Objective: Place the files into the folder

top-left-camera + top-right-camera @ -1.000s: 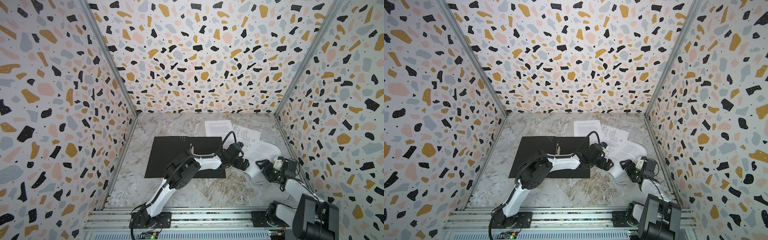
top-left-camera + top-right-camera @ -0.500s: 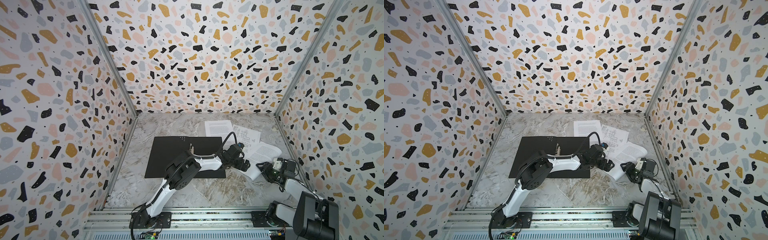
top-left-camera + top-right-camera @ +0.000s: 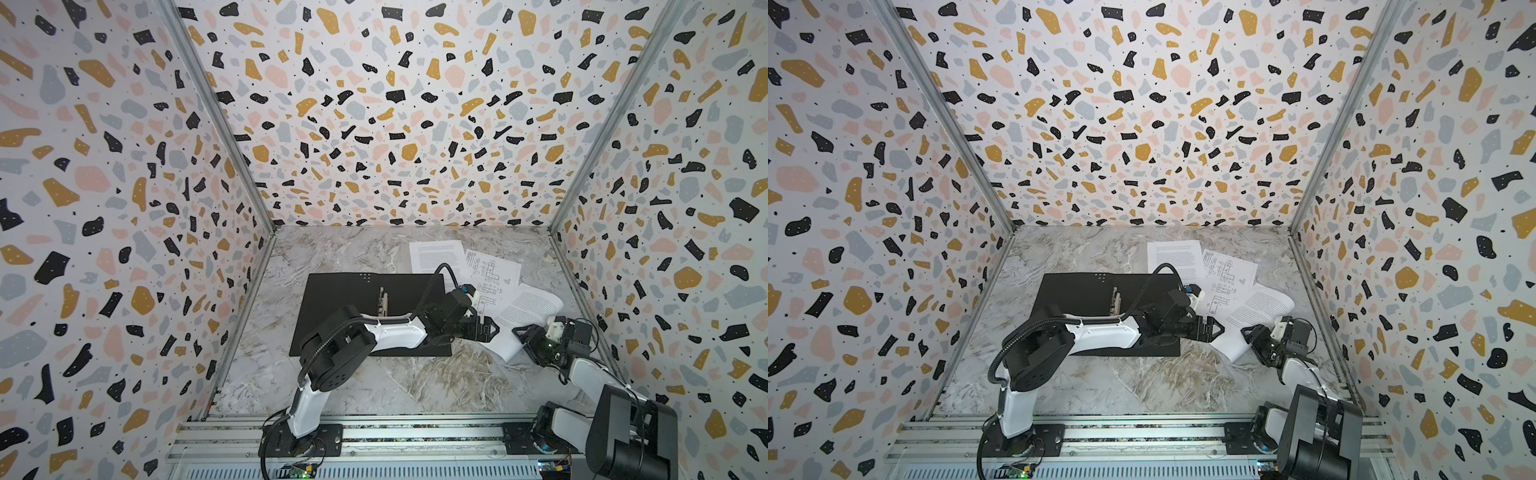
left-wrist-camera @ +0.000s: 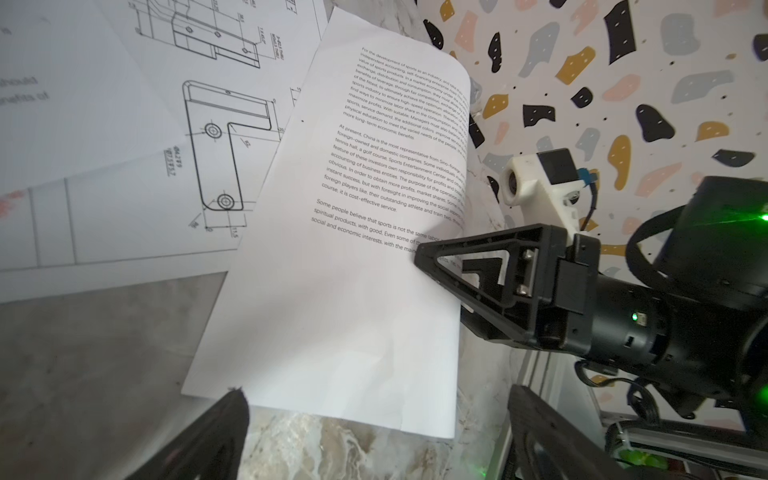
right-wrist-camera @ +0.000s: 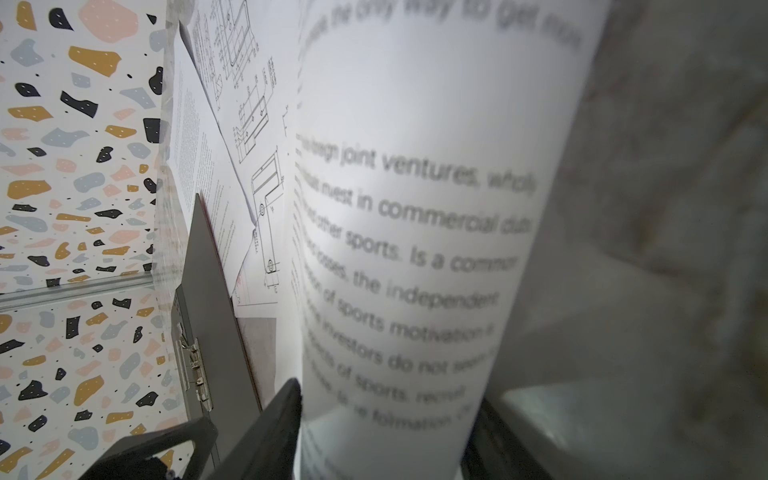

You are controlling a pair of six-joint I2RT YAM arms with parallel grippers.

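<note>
The folder lies open, black inside up, with its metal clip at the spine. To its right lie the files: a text sheet, a drawing sheet and a nearer text sheet that is bowed upward. My right gripper is shut on the near right part of that bowed sheet, which bulges between its fingers. My left gripper is open by the same sheet's near left corner, and nothing lies between its fingers.
The right wall and its metal rail run close behind my right arm. The far text sheet overlaps the drawing sheet, and the bowed sheet overlaps the drawing. Bare marble floor lies in front of the folder.
My right gripper's jaws have narrowed around the bowed text sheet. The left gripper has stayed open at the sheet's near left corner, barely moving.
</note>
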